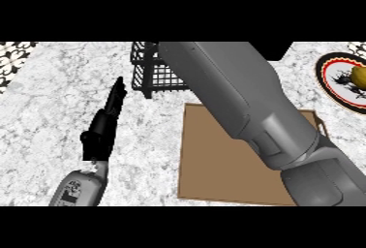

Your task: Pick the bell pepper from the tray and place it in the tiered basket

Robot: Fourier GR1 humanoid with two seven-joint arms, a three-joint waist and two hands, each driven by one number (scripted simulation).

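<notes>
My right forearm (250, 111) is nearest, crossing the brown tray (214, 164) towards the black tiered basket (154, 72) at the table's far edge. My right robot hand is out of sight beyond it, so I cannot tell its state. My left robot hand (103, 123) rests over the table (50, 106) left of the tray, fingers straight, holding nothing. I cannot see the bell pepper. A plate (336, 92) sits at the right edge.

One hand (107, 118) in view. To its right: one tray (214, 160), one tiered basket (154, 72), one plate (330, 89), one yellow item (359, 76).
</notes>
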